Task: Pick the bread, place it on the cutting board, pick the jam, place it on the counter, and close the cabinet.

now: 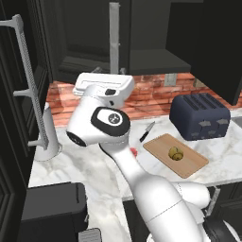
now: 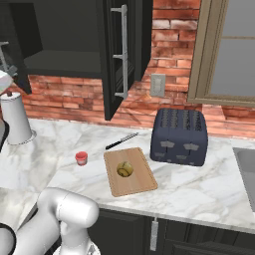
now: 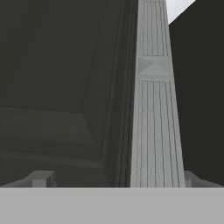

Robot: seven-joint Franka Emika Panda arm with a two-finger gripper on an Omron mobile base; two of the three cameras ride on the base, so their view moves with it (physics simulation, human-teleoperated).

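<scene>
We see our jaws spread wide, empty, close before the cabinet (image 3: 52,78) door's silver handle (image 3: 153,109). Well below them, the bread (image 2: 124,169) sits on the cutting board (image 2: 142,184), the jam (image 2: 81,158) beside it on the counter (image 2: 199,194).

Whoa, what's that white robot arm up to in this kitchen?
It is tidying up. The small round golden-brown bun already sits on the flat light-brown wooden cutting board, and the small red jam jar stands on the white-grey marble counter. The black upper wall cabinet's door is still open. In the hand view, the arm's gripper is up close to a panelled door's long silver bar handle, fingers either side.
</scene>
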